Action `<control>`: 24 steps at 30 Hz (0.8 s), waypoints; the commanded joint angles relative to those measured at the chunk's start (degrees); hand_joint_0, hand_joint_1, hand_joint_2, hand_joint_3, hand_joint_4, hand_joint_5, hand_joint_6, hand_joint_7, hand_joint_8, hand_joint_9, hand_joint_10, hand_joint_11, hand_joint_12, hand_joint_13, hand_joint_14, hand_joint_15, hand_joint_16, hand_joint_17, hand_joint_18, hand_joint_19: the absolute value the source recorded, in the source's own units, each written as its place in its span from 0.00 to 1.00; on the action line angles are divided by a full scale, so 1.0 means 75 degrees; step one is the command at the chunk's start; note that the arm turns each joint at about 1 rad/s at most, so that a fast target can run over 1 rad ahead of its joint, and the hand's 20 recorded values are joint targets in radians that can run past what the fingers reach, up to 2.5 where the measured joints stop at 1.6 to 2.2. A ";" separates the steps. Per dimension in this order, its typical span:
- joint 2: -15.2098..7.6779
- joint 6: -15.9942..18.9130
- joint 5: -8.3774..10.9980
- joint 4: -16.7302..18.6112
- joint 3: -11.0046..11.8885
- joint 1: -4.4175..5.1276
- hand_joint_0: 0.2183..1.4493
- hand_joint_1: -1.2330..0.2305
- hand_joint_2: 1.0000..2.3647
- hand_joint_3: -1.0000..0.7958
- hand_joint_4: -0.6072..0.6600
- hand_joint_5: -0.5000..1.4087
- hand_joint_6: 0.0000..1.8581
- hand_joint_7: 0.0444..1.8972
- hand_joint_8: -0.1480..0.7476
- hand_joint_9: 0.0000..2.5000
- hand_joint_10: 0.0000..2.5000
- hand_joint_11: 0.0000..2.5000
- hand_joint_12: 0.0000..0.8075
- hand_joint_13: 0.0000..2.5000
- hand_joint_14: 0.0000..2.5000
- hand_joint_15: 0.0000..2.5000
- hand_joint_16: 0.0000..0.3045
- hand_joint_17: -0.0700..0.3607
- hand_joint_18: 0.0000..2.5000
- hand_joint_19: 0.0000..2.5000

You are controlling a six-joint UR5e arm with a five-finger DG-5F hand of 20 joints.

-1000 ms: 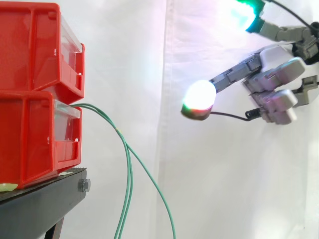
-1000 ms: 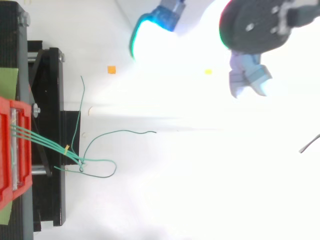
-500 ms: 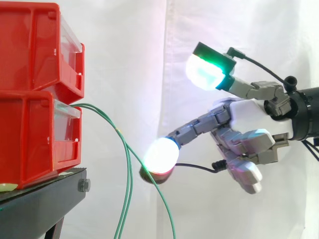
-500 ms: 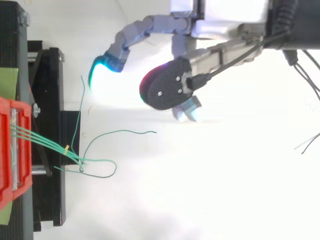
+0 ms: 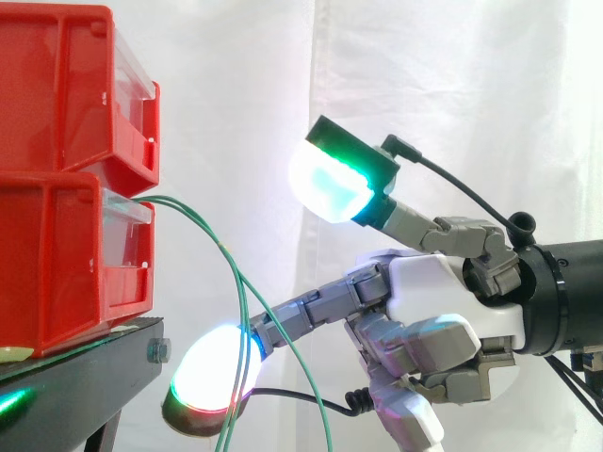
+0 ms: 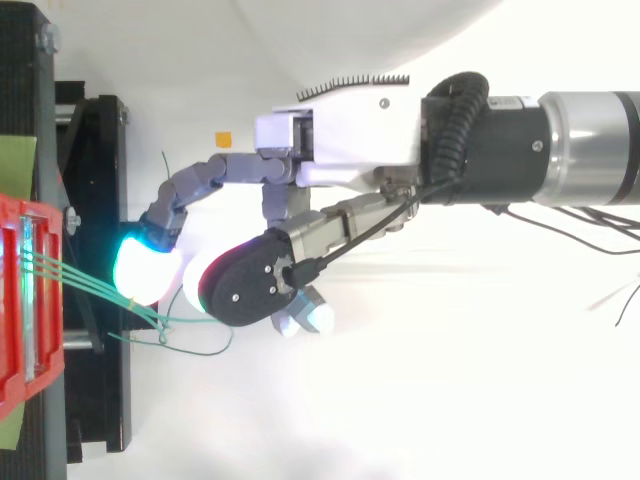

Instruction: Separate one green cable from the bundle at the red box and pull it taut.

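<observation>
Side view, left edge: two red bins stacked, upper bin (image 5: 75,89) on lower bin (image 5: 71,259), both on a black stand (image 5: 85,377) at lower left. Green cables (image 5: 240,311) come out of the clear front of the lower bin, arch rightward, then hang slack past the stand's edge to the bottom of the frame. The bundle is loose and no strand is taut. There is a small yellow mark (image 5: 224,247) on the strands just below the arch.

Centre to right: the hand (image 5: 443,301) comes in from the right edge in front of the white curtain (image 5: 471,94). It is spread wide and grips nothing. One finger is stretched out low and to the left, with its glowing pad (image 5: 212,372) overlapping the hanging cables near the stand corner; can't tell if it touches them. The thumb pad (image 5: 330,184), glowing green-cyan, sits well above, apart from the cables. The other fingers are loosely bent under the palm, with nothing in them.

Top view, left edge: the red bin (image 6: 15,300), with the stand (image 6: 95,200) beside it. The cables (image 6: 90,285) fan from the bin across the stand to a tangle of loops at lower centre-left. A cyan pad (image 6: 145,272) sits right at the strands, just above the tangle. The hand (image 6: 340,135) fills the centre, with the arm running off the right edge. A small orange square (image 6: 223,139) lies on the white surface above the outstretched finger.
</observation>
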 commanded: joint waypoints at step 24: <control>-0.0007 0.1022 0.0109 -0.0811 0.0671 0.0304 0.10 0.57 0.00 0.28 0.67 0.14 0.27 0.36 0.60 0.67 0.01 0.36 0.58 0.56 0.00 0.13 0.26 0.57 0.74 0.00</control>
